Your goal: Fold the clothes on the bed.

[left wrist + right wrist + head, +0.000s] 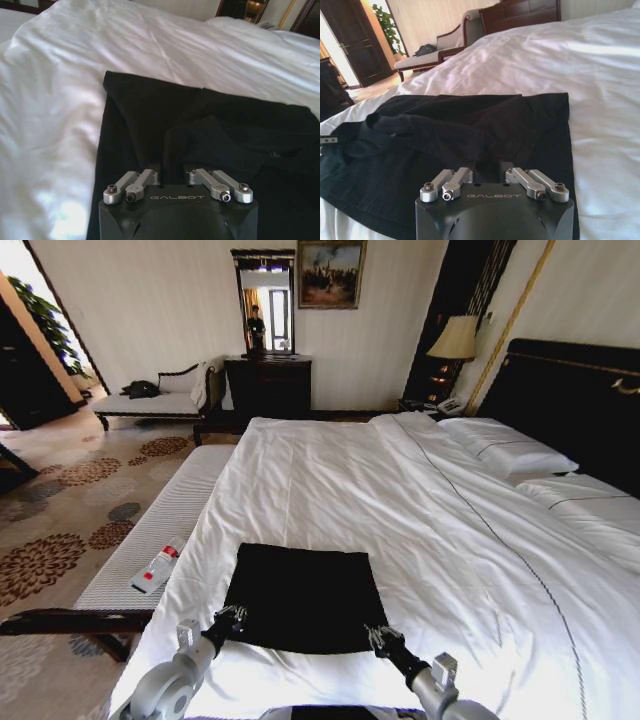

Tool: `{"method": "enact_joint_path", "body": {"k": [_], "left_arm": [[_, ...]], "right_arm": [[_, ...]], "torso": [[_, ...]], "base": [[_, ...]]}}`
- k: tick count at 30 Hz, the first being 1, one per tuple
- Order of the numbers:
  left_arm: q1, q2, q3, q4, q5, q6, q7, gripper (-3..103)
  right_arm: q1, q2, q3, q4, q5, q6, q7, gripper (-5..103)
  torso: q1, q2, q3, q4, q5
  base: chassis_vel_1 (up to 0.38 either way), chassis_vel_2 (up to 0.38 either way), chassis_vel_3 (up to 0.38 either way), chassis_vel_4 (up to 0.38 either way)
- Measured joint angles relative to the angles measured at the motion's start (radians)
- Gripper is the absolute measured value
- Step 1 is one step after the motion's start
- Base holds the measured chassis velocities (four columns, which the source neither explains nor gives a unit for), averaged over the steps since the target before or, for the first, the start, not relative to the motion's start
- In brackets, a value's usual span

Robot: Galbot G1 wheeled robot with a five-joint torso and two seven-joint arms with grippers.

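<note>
Left gripper (pixel 233 618) and right gripper (pixel 381 638), both opening at the black T-shirt (pixel 304 596), release its near corners; it lies at twelve o'clock on the white bed (pixel 330 480).

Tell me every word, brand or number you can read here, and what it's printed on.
"GALBOT": on the black body of the left gripper, seen from its wrist camera.
"GALBOT": on the black body of the right gripper, seen from its wrist camera.
No lettering can be seen on the black T-shirt as it lies on the bed.
The bottle on the bench has a label too small to read.
</note>
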Motion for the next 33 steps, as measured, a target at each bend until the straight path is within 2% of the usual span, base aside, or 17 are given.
{"method": "enact_joint_path", "body": {"k": [3, 7, 9, 11, 12, 16, 17, 18, 21, 22, 25, 26, 33], "left_arm": [[0.026, -0.006, -0.012, -0.005, 0.016, -0.001, 0.000, 36], [0.065, -0.018, -0.040, -0.033, 0.029, -0.006, 0.001, 57], [0.068, -0.020, -0.049, -0.040, 0.025, -0.007, 0.001, 57], [0.063, -0.023, -0.070, -0.048, 0.003, -0.007, 0.001, 68], [0.063, -0.023, -0.070, -0.048, 0.003, -0.007, 0.001, 68], [0.002, -0.019, -0.094, -0.038, -0.059, -0.005, -0.011, 90], [0.002, -0.019, -0.094, -0.038, -0.059, -0.005, -0.011, 90], [-0.021, -0.017, -0.096, -0.031, -0.076, -0.003, -0.017, 95], [-0.108, 0.001, -0.084, 0.002, -0.127, 0.007, -0.031, 100], [-0.108, 0.001, -0.084, 0.002, -0.127, 0.007, -0.031, 100], [-0.207, 0.031, -0.041, 0.051, -0.171, 0.017, -0.042, 100], [-0.207, 0.031, -0.041, 0.051, -0.171, 0.017, -0.042, 100], [-0.434, 0.078, 0.066, 0.165, -0.263, 0.033, -0.054, 100]], "right_arm": [[-0.012, -0.004, 0.010, 0.010, 0.006, 0.004, -0.006, 36], [-0.030, -0.004, 0.034, 0.042, 0.072, 0.003, -0.007, 57], [-0.031, -0.003, 0.040, 0.050, 0.090, 0.004, -0.007, 57], [-0.026, -0.003, 0.057, 0.063, 0.131, 0.002, -0.001, 68], [-0.026, -0.003, 0.057, 0.063, 0.131, 0.002, -0.001, 68], [0.029, -0.022, 0.094, 0.075, 0.245, -0.045, 0.034, 90], [0.029, -0.022, 0.094, 0.075, 0.245, -0.045, 0.034, 90], [0.047, -0.030, 0.103, 0.076, 0.278, -0.061, 0.043, 90], [0.115, -0.059, 0.124, 0.074, 0.384, -0.118, 0.077, 100], [0.115, -0.059, 0.124, 0.074, 0.384, -0.118, 0.077, 100], [0.212, -0.093, 0.129, 0.050, 0.492, -0.176, 0.114, 100], [0.212, -0.093, 0.129, 0.050, 0.492, -0.176, 0.114, 100], [0.401, -0.143, 0.095, -0.069, 0.718, -0.258, 0.134, 100]], "torso": [[0.000, 0.000, 0.000, 0.0000, 0.0000], [0.000, 0.000, 0.000, 0.0001, 0.0000], [0.000, 0.000, 0.000, 0.0001, -0.0001], [0.000, 0.000, 0.000, 0.0000, 0.0000], [0.000, 0.000, 0.000, 0.0000, 0.0000], [0.000, 0.000, 0.000, 0.0000, 0.0000], [0.000, 0.000, 0.000, 0.0000, 0.0000], [0.000, 0.000, 0.000, 0.0001, 0.0000], [0.000, 0.000, 0.000, 0.0000, 0.0000], [0.000, 0.000, 0.000, 0.0000, 0.0000], [0.000, 0.000, 0.000, 0.0001, -0.0001], [0.000, 0.000, 0.000, 0.0001, -0.0001], [0.000, 0.000, 0.000, -0.0001, 0.0001]], "base": [[0.000, 0.000, 0.000, 0.000], [0.000, 0.000, 0.000, 0.000], [0.000, 0.000, 0.000, 0.000], [0.000, 0.000, 0.000, 0.000], [0.000, 0.000, 0.000, 0.000], [0.000, 0.000, 0.000, 0.000], [0.000, 0.000, 0.000, 0.000], [0.000, 0.000, 0.000, 0.000], [0.000, 0.000, 0.000, 0.000], [0.000, 0.000, 0.000, 0.000], [0.000, 0.000, 0.000, 0.000], [0.000, 0.000, 0.000, 0.000], [0.000, 0.000, 0.000, 0.000]]}}
